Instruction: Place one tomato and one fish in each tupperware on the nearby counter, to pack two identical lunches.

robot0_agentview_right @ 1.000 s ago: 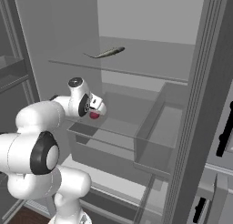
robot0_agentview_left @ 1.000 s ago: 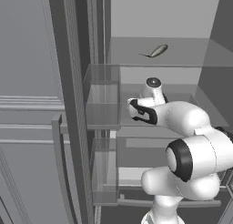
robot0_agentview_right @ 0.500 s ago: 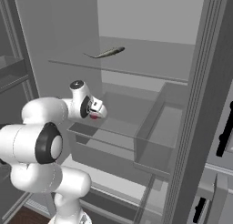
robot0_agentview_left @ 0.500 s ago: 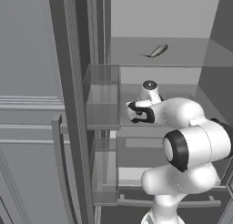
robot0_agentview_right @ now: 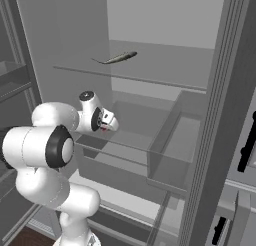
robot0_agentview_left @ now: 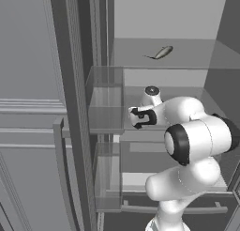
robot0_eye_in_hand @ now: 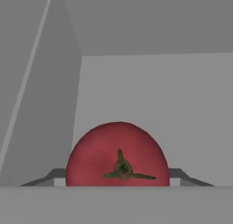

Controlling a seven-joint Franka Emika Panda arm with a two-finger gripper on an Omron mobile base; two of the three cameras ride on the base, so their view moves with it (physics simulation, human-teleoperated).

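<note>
A red tomato (robot0_eye_in_hand: pixel 117 155) with a green stem scar sits right in front of the hand, on the middle shelf of an open fridge. My gripper (robot0_eye_in_hand: pixel 117 175) has its dark fingertips (robot0_eye_in_hand: pixel 54 175) pressed against both sides of the tomato, shut on it. From the right base, the gripper (robot0_agentview_right: pixel 107 123) reaches over that shelf with a bit of the red tomato (robot0_agentview_right: pixel 103 129) under it. The left base view has the gripper (robot0_agentview_left: pixel 136 118) at the same shelf. One slim grey fish (robot0_agentview_left: pixel 161 52) (robot0_agentview_right: pixel 118 57) lies on the shelf above. The tupperware and the counter are out of view.
A clear bin (robot0_agentview_left: pixel 105 101) (robot0_agentview_right: pixel 175 140) hangs on the fridge door beside the middle shelf. The glass shelf edge (robot0_agentview_right: pixel 130 77) runs above the arm. Grey fridge walls close in on both sides, and a drawer front (robot0_agentview_left: pixel 140 178) lies below.
The jaws have closed from wide open onto the tomato. The hand has shifted slightly further in over the shelf. The fish has not moved.
</note>
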